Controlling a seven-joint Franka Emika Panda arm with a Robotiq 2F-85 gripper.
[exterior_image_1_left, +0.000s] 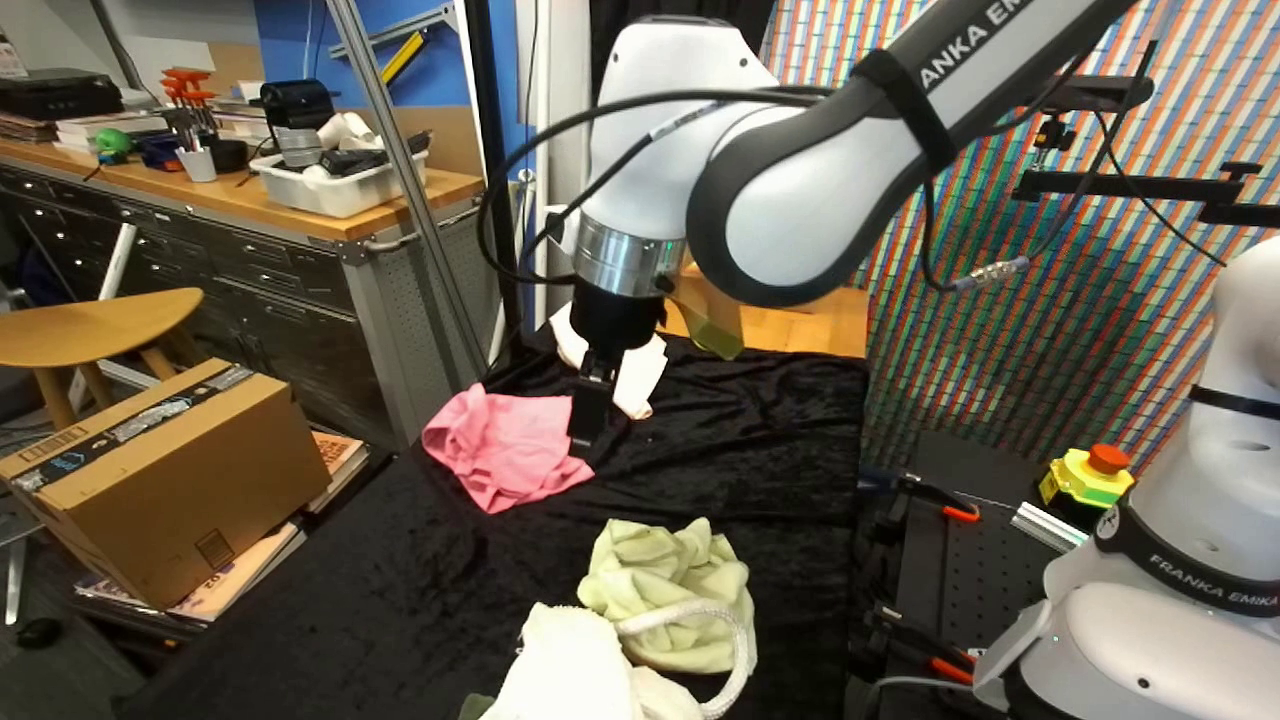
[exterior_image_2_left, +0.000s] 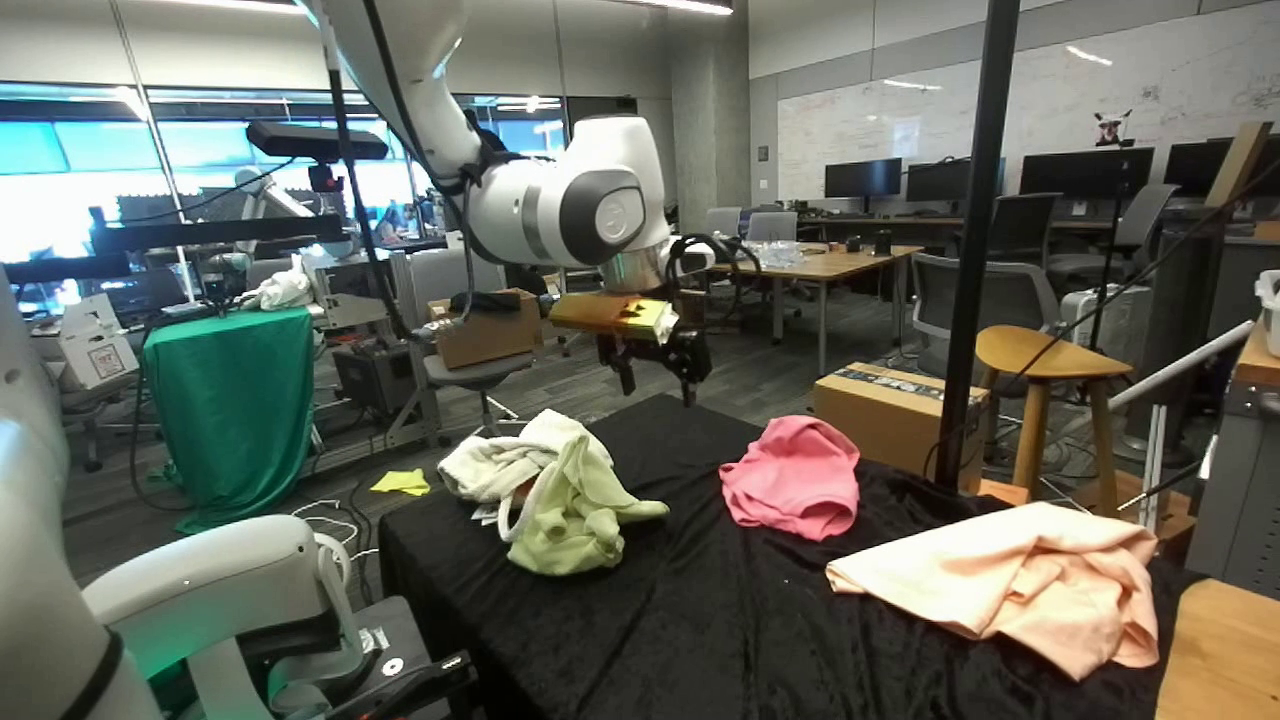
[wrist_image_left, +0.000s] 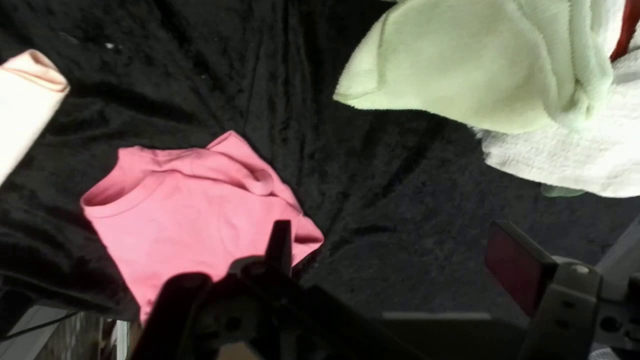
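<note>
My gripper (exterior_image_2_left: 658, 388) hangs above the black-covered table (exterior_image_2_left: 700, 610), its two fingers wide apart and nothing between them. In the wrist view the gripper (wrist_image_left: 397, 237) has one finger in line with the right edge of a crumpled pink garment (wrist_image_left: 185, 215), which lies lower on the cloth. A pale green cloth (exterior_image_2_left: 570, 515) is heaped against a white fabric thing (exterior_image_2_left: 490, 468) with a rope-like loop; how the two overlap is unclear. The peach cloth (exterior_image_2_left: 1010, 580) lies folded apart from them. In an exterior view it shows partly behind the gripper (exterior_image_1_left: 590, 415), looking nearly white (exterior_image_1_left: 645, 375).
A cardboard box (exterior_image_1_left: 180, 480) stands beyond the table's edge, near a wooden stool (exterior_image_2_left: 1050, 355). A dark upright post (exterior_image_2_left: 970, 250) rises by the table. The arm's base (exterior_image_1_left: 1170, 620) and a red-topped stop button (exterior_image_1_left: 1090, 475) are beside the table. Loose cables hang along the arm.
</note>
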